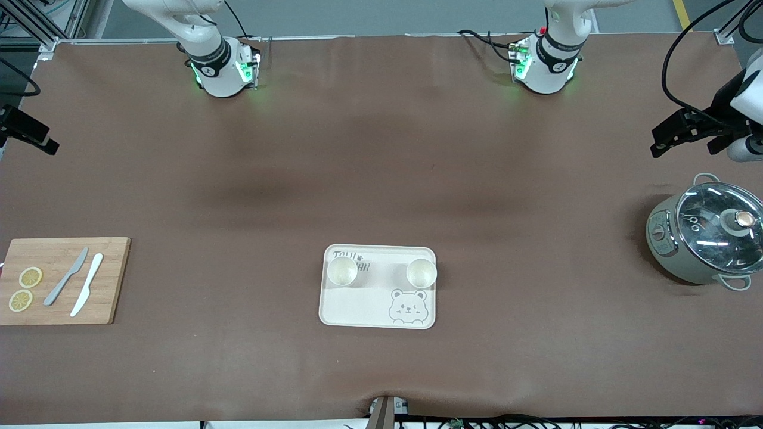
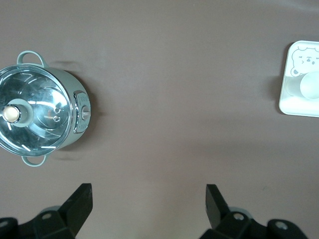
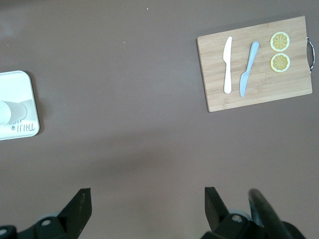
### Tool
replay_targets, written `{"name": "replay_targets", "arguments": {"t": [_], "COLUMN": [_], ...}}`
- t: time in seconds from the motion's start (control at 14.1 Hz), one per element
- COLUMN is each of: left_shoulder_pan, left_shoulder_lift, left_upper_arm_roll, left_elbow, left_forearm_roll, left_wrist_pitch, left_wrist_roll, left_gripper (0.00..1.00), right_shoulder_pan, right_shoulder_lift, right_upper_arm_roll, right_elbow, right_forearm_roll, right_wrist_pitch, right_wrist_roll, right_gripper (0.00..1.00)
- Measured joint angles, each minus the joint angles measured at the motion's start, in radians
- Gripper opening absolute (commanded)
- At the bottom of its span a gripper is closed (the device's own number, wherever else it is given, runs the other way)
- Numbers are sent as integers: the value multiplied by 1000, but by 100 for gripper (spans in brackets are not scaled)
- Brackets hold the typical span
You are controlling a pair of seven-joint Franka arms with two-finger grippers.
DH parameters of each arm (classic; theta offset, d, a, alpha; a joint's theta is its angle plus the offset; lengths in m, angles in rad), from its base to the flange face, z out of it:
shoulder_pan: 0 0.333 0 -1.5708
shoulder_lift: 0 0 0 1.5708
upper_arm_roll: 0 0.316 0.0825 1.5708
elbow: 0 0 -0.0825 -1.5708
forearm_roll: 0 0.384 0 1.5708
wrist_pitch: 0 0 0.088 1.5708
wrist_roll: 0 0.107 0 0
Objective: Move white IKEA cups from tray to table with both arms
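Note:
Two white IKEA cups stand upright on the bear-printed tray (image 1: 357,307), one (image 1: 342,271) toward the right arm's end and one (image 1: 421,273) toward the left arm's end. My left gripper (image 1: 667,142) hangs open and empty over the table's end beside the pot; its wrist view shows the jaws wide apart (image 2: 148,198), the tray's edge (image 2: 288,105) and one cup (image 2: 310,85). My right gripper (image 1: 37,138) hangs open and empty over the other end; its wrist view shows open jaws (image 3: 148,199), the tray (image 3: 19,83) and a cup (image 3: 12,112).
A grey-green pot with a glass lid (image 1: 706,237) stands at the left arm's end, also in the left wrist view (image 2: 40,115). A wooden cutting board (image 1: 59,280) with two knives and two lemon slices lies at the right arm's end, also in the right wrist view (image 3: 254,62).

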Motion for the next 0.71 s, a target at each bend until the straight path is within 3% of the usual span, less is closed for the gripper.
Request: {"name": "replay_targets", "arguments": {"t": [0.71], "left_shoulder_pan": [0], "left_shoulder_lift": [18], "left_upper_arm_roll": [0], "left_elbow": [13], "left_forearm_roll": [0], "left_wrist_pitch": [-2], "left_wrist_roll": [1], "left_gripper": [100], "right_shoulder_pan": [-1], "right_shoulder_lift": [8], "right_upper_arm_roll": [-2], "right_elbow": [0], "right_forearm_roll": [0], "right_wrist_pitch": [0], "right_wrist_roll": [0], "right_gripper": [100]}}
